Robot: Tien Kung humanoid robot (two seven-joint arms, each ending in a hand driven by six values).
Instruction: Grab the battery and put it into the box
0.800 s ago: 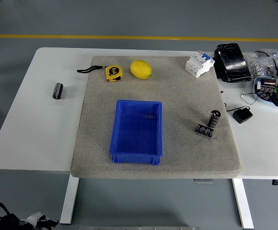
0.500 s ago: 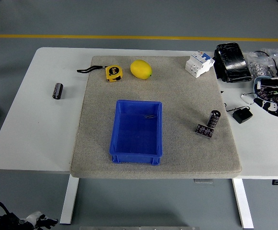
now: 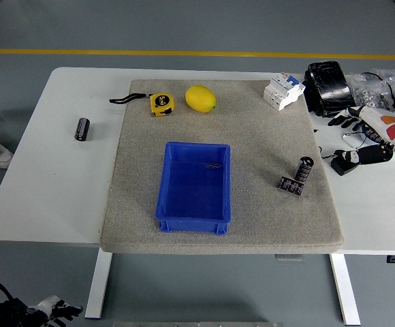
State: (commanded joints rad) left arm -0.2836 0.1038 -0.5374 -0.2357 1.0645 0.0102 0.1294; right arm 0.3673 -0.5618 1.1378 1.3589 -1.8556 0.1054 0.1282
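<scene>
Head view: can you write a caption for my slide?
Right hand open near the battery, blue box waiting on the mat.

A black cylindrical battery (image 3: 304, 169) stands upright at the frame's right, well apart from the open blue box (image 3: 195, 187) at centre.

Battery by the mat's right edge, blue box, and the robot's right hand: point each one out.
battery (image 3: 304, 169), head view, middle of its dark upright body
blue box (image 3: 193, 221), head view, near wall
right hand (image 3: 365, 136), head view, middle of the hand
</scene>
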